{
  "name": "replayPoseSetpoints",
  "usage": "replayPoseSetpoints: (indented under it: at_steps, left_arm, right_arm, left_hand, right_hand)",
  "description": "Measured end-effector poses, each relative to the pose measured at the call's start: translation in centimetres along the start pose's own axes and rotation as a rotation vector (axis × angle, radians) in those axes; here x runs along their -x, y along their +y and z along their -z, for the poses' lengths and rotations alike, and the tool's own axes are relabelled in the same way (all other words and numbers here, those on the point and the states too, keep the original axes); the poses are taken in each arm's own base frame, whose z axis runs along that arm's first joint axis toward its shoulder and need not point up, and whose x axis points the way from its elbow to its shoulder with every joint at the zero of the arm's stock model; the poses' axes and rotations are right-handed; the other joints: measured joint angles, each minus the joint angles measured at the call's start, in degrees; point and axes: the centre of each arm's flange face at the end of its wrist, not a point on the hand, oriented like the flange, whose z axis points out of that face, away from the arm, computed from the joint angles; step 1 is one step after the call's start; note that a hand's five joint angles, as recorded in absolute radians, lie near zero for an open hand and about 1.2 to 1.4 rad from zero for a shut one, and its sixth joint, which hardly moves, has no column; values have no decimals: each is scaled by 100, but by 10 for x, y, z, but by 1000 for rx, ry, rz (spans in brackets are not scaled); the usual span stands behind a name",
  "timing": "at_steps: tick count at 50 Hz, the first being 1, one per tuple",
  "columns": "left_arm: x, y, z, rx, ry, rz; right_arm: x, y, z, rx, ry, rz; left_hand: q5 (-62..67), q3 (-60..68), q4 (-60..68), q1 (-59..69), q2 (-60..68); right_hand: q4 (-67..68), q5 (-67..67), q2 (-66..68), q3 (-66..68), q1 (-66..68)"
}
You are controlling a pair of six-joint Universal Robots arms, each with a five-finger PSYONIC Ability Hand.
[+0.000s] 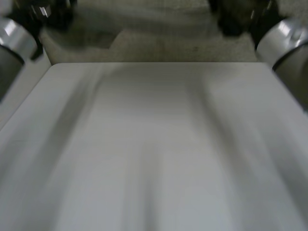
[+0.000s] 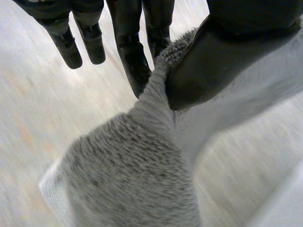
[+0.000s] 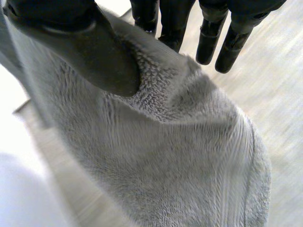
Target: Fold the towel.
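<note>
Left hand [image 2: 213,56]: thumb and fingers pinch the towel [image 2: 132,175].
Right hand [image 3: 94,52]: thumb clamps the towel against fingers, their tips hidden.
Table [image 1: 159,96]: blurred, streaked.

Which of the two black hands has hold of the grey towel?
Both do. The left hand pinches the towel between thumb and fingers, and the right hand does the same, so nothing sets one apart.

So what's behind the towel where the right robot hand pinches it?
Fingers of the right robot hand, pressing the towel against its thumb. The cloth covers their tips.
</note>
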Motion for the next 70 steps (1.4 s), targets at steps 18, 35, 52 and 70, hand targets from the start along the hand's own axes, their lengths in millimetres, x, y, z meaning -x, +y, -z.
replayPoseSetpoints:
  at_steps: [18, 35, 52, 70]
  left_arm:
    - [-59, 152, 111, 519, 195, -97]
    - [-21, 151, 126, 571, 94, -99]
    - [-35, 146, 152, 635, 202, 27]
    - [-28, 148, 156, 665, 186, 52]
  right_arm:
    - [96, 146, 110, 560, -251, -226]
    - [73, 150, 119, 630, -203, -225]
    - [72, 144, 107, 503, -343, -69]
    - [96, 161, 95, 398, -517, 281]
  left_hand:
    - [0, 0, 0, 4, 3]
    - [0, 0, 0, 4, 6]
    - [0, 0, 0, 4, 22]
    - [0, 0, 0, 2, 28]
  right_hand:
    - [0, 0, 22, 0, 0]
    - [0, -3812, -3333, 0, -3535]
    - [0, -4125, -3524, 0, -3765]
    - [0, -4396, -3914, 0, -4072]
